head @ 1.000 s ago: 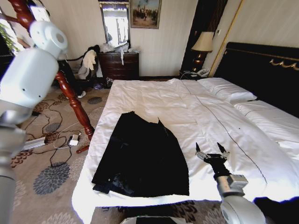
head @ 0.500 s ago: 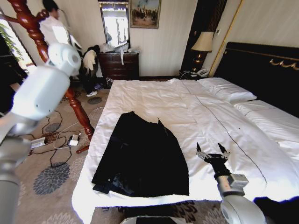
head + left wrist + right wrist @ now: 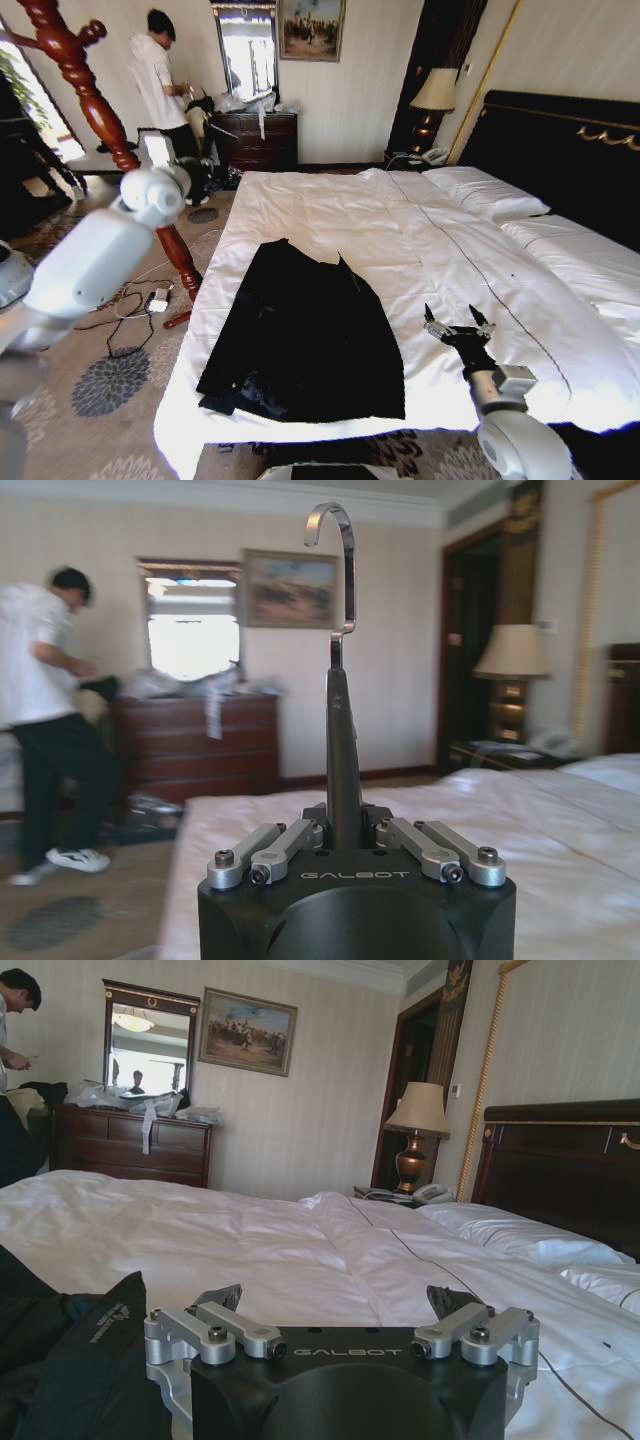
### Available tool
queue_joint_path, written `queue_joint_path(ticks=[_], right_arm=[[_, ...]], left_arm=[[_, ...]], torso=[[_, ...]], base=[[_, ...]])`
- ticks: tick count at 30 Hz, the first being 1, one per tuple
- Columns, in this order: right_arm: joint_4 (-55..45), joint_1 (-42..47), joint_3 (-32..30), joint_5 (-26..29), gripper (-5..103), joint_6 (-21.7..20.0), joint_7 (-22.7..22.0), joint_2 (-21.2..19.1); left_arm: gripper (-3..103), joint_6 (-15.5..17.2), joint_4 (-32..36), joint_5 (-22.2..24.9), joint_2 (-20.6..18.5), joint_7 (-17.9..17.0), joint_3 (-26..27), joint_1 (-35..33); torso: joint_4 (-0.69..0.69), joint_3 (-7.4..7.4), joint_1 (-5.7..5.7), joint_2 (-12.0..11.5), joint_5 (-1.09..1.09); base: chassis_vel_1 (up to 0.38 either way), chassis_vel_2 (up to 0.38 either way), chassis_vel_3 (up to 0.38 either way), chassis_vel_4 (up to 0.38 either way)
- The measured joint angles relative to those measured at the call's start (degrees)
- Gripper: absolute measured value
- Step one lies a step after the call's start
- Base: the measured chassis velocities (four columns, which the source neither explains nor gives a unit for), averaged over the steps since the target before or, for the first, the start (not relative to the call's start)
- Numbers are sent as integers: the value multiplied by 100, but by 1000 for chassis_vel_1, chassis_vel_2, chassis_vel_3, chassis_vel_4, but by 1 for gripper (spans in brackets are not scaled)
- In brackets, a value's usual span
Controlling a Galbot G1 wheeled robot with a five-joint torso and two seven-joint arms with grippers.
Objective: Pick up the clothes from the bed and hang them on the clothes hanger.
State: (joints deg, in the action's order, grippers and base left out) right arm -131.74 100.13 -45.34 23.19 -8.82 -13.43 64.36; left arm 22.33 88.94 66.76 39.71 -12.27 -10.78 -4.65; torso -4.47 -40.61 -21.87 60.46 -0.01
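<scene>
The black jacket [image 3: 305, 340] lies spread flat on the near left part of the bed [image 3: 420, 250], its hem close to the near side edge and its collar pointing across the white sheets toward the far side; in the right wrist view a dark fold of it [image 3: 70, 1360] sits just beside that arm's claw. The right claw [image 3: 457, 328] hovers low over the sheet to the right of the jacket, apart from it, its two fingers spread wide with nothing between them — the right wrist view shows both dark fingertips [image 3: 220, 1297] well separated over bare white bedding. The left arm is raised over the carpet at the left of the bed, beside the dark red wooden coat stand [image 3: 95, 110]. Its claw [image 3: 345, 830] is closed tight on the neck of a clothes hanger, the metal hook [image 3: 335, 565] standing upright above the fingers — the hanger's shoulders are hidden from view. A lamp [image 3: 433, 100] stands on the nightstand by the headboard, and a dark wooden dresser [image 3: 258, 140] sits against the far wall
</scene>
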Motion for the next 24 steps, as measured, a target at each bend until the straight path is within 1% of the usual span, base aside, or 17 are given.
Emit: queue_joint_path(ticks=[1, 2, 4, 5, 6, 10, 12, 13, 15, 16, 17, 18, 20, 21, 22, 23, 24], right_arm=[[9, -7, -4, 13, 100, -4, -5, -13], [61, -50, -25, 105, 100, -24, -30, -91], [110, -92, -33, 153, 100, -35, -47, -135], [131, -113, -33, 171, 100, -41, -53, -147], [131, -113, -33, 171, 100, -41, -53, -147], [211, -153, -30, 221, 100, -66, -75, -176], [222, -154, -33, 224, 100, -67, -78, -178], [249, -163, -52, 250, 100, -73, -93, -188], [274, -194, -87, 310, 100, -92, -114, -222], [283, -210, -96, 329, 100, -99, -120, -239], [283, -210, -96, 329, 100, -99, -120, -239], [317, -255, -112, 365, 100, -109, -131, -269], [366, -299, -122, 393, 100, -117, -145, -298], [384, -312, -124, 397, 100, -118, -147, -309], [384, -312, -124, 397, 100, -118, -147, -309], [438, -336, -128, 408, 100, -120, -151, -342], [454, -340, -131, 411, 100, -120, -152, -354]], left_arm=[[17, -34, 8, 1, -14, 81, 5, -44], [17, -188, 90, 14, -128, 632, 23, -316], [17, -390, 115, 1, -189, 1035, -26, -513], [17, -478, 115, -9, -197, 1183, -54, -584], [17, -478, 115, -9, -197, 1183, -54, -584], [17, -852, 8, 19, -154, 1775, -263, -770], [17, -895, -6, 35, -145, 1861, -293, -779], [17, -982, -20, 129, -142, 2112, -398, -795], [17, -1006, -24, 265, -179, 2436, -559, -814], [17, -1015, -31, 290, -199, 2541, -616, -820], [17, -1015, -31, 290, -199, 2541, -616, -820], [17, -1056, -86, 316, -273, 2847, -822, -824], [17, -1142, -232, 283, -360, 3281, -1085, -804], [17, -1182, -286, 263, -380, 3420, -1163, -791], [17, -1182, -286, 263, -380, 3420, -1163, -791], [17, -1282, -474, 218, -395, 3802, -1362, -741], [17, -1331, -567, 215, -381, 3956, -1437, -717]], torso=[[0, 0, 0, 0, 0], [0, 0, 0, 0, 1], [3, 0, 0, 0, 0], [2, 0, 0, 0, 1], [2, 0, 0, 0, 1], [0, 0, 0, 0, 1], [0, 0, 0, 0, 0], [-1, 0, 0, 0, 2], [-1, 0, 0, 0, 1], [-1, 0, 0, 0, 1], [-1, 0, 0, 0, 1], [-1, 0, 0, 0, 1], [2, 0, 0, 0, 0], [3, 0, 0, 0, 0], [3, 0, 0, 0, 0], [4, 0, 0, 0, 0], [3, 0, 0, 0, 0]], base=[[0, 0, 0, 0], [0, 0, 0, 0], [0, 0, 0, 0], [0, 0, 0, 0], [0, 0, 0, 0], [0, 0, 0, 0], [0, 0, 0, 0], [0, 0, 0, 0], [0, 0, 0, 0], [0, 0, 0, 0], [0, 0, 0, 0], [0, 0, 0, 0], [0, 0, 0, 0], [0, 0, 0, 0], [0, 0, 0, 0], [0, 0, 0, 0], [0, 0, 0, 0]])
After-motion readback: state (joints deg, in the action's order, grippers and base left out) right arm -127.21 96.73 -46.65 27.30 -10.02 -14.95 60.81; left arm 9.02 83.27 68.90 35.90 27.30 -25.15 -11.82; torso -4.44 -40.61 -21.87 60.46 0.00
